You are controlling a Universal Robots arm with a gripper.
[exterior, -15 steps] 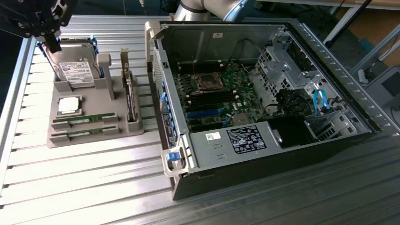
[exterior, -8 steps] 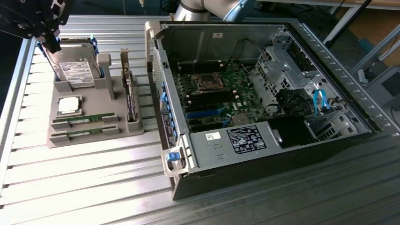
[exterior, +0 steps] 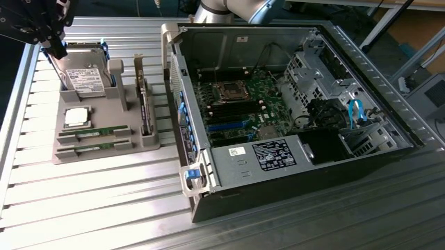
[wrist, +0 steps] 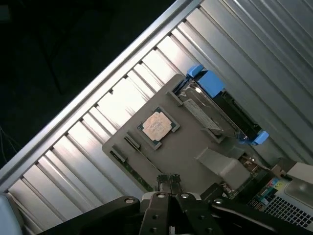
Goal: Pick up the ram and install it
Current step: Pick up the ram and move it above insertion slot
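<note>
The gripper [exterior: 57, 51] is being held above the far end of the grey tray [exterior: 108, 112], at the exterior view's left. Its black fingers are being pressed tight together, and nothing is being gripped between them. In the wrist view those clenched fingertips [wrist: 163, 182] are being shown against the tray's edge, with the tray spread out below.

The ram [exterior: 94, 134] is being carried by the tray, not by the gripper. Two green sticks are being cradled side by side in the low slots at the tray's near end, well apart from the gripper. Just beyond them the silver processor [exterior: 76, 116] is being shown lying flat in its recess. Behind that, the hard drive [exterior: 85, 77] is being propped upright, the nearest thing to the gripper. The dark expansion card [exterior: 145, 112] is being stood on edge along the side of the tray that faces the computer case [exterior: 292, 198].

That case is being displayed lying open on the ribbed metal surface [exterior: 90, 208], just beside the tray. The green motherboard [exterior: 240, 107] is being exposed inside it.
</note>
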